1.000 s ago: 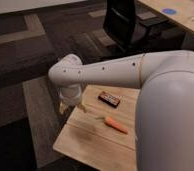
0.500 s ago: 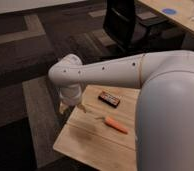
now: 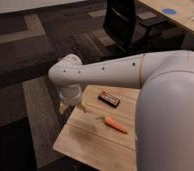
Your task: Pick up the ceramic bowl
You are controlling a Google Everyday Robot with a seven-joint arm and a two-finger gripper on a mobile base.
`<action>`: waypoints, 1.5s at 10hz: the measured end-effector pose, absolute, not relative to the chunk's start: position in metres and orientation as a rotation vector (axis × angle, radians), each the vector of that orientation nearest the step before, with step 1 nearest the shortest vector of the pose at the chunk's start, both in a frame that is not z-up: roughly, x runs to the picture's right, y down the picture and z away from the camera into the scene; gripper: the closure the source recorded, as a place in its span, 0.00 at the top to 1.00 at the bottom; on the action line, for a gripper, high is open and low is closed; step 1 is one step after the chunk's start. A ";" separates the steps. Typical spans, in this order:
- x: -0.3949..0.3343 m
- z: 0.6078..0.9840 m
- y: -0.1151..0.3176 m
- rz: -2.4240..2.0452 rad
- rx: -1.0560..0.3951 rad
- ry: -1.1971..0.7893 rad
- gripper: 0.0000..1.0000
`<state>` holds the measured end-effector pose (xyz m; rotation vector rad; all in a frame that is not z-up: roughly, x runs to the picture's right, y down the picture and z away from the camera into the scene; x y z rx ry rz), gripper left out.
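Note:
The ceramic bowl does not show in this view; it is hidden or out of frame. My white arm (image 3: 120, 72) reaches from the right across the small wooden table (image 3: 90, 142). My gripper (image 3: 68, 106) hangs from the arm's end over the table's far left corner. An orange carrot (image 3: 116, 124) lies on the table to the right of the gripper, apart from it.
A dark flat bar-shaped packet (image 3: 109, 98) lies near the table's far edge. My arm's wide white body (image 3: 170, 125) covers the table's right part. A black office chair (image 3: 127, 22) and a desk (image 3: 180, 15) stand at the back right. Dark carpet surrounds the table.

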<state>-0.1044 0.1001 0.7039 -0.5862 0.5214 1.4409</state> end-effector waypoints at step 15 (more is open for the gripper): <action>0.088 0.663 0.096 1.306 -0.567 0.716 0.65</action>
